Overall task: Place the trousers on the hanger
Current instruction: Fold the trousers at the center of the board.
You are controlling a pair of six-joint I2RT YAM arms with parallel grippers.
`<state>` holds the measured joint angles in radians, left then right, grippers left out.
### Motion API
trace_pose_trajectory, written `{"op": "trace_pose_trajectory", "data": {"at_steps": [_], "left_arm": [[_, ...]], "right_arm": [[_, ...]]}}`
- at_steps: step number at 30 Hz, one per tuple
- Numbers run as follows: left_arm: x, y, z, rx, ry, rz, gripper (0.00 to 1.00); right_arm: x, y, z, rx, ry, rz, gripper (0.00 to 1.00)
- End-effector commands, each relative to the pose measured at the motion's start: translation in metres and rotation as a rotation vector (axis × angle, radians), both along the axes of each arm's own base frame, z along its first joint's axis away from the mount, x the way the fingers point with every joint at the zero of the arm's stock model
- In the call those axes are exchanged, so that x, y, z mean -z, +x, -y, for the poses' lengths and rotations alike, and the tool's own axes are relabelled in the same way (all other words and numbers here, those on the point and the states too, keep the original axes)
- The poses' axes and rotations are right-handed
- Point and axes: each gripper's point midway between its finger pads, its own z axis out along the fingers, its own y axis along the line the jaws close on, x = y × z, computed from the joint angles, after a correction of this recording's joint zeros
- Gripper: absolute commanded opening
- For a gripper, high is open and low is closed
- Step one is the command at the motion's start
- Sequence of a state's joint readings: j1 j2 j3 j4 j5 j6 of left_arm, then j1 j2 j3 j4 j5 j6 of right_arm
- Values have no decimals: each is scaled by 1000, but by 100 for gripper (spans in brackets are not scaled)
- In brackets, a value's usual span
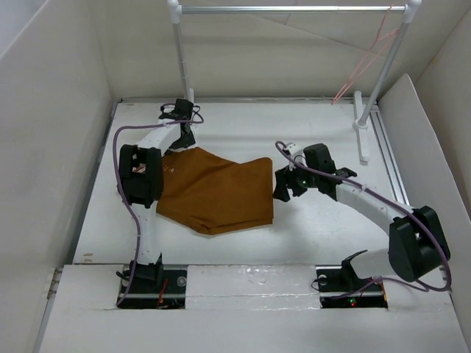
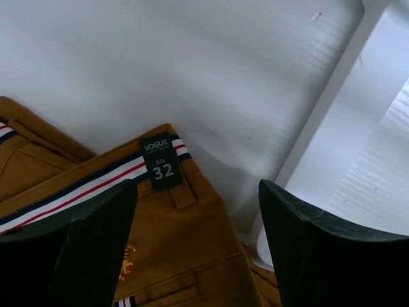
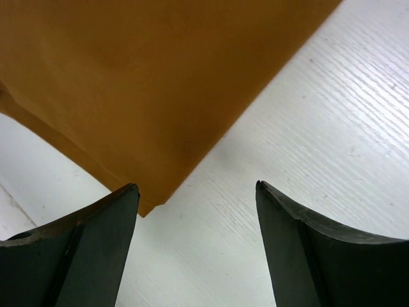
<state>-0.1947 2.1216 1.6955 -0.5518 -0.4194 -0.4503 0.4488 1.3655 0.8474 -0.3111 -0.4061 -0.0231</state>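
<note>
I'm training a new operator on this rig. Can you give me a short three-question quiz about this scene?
1. True or false: the hanger hangs from the rail.
2. The size label on the trousers reads: A 30, B 32, C 34?
3. Fill in: the left gripper and right gripper both have jaws standing ____.
Key: 1 true; 2 B; 3 open.

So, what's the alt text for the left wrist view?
Rust-brown cloth trousers with a striped waistband and a "size 32" label lie on a white table, seen between the open left end effector's two dark fingers.
</note>
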Motion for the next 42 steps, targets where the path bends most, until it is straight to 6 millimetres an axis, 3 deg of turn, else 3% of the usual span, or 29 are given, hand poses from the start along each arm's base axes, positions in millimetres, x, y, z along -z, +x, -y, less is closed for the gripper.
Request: {"op": "trace_pose_trajectory", "data": {"at_steps": [1, 4, 5, 6, 9, 11, 14, 16, 17, 18, 20, 21, 23, 25, 28, 31, 35, 37, 42], "left_arm": [[-30, 14, 2, 40, -3, 61, 73], [-13, 12, 1, 35, 12, 13, 68], [-9, 10, -4, 23, 36, -2, 63], [-1, 2, -10, 12, 65, -28, 47], [3, -6, -17, 0, 75, -43, 39], [5, -9, -23, -14, 75, -42, 40], [13, -17, -29, -4, 85, -74, 52], [20, -23, -30, -2, 91, -97, 52], [21, -22, -30, 4, 89, -94, 47], [21, -22, -30, 1, 89, -91, 26], [21, -22, -30, -9, 82, -81, 0], [15, -21, -29, -14, 78, -68, 0], [6, -20, -36, -36, 87, -45, 0], [-13, -18, -42, -55, 93, -3, 0], [-36, -17, -55, -84, 100, 47, 0], [-53, -20, -73, -123, 109, 73, 0], [-56, -30, -91, -172, 136, 60, 0], [-50, -36, -106, -206, 144, 37, 0], [-23, -43, -117, -229, 185, -33, 0]], "right_arm": [[-8, 7, -3, -19, 64, 47, 79], [-3, 4, -12, -39, 102, 24, 78], [0, 5, -11, -29, 96, 24, 77], [4, 6, -10, -21, 87, 19, 77], [8, 7, -14, -38, 104, 16, 77], [19, 6, -14, -19, 117, -33, 78], [28, 9, -7, 13, 118, -50, 78], [29, 8, -9, 3, 155, -63, 78], [29, 5, -15, -15, 192, -78, 77], [33, 2, -15, -14, 196, -94, 76], [36, 2, -20, -24, 209, -95, 74], [46, -7, -24, -42, 210, -131, 74], [47, -11, -32, -63, 274, -151, 68], [56, -18, -35, -73, 308, -184, 52], [57, -19, -33, -60, 325, -184, 0], [47, -8, -21, -20, 338, -139, 0], [37, -10, -7, 12, 307, -107, 0], [34, -10, -2, 17, 295, -95, 0], [44, -22, 9, 25, 233, -122, 0]]}}
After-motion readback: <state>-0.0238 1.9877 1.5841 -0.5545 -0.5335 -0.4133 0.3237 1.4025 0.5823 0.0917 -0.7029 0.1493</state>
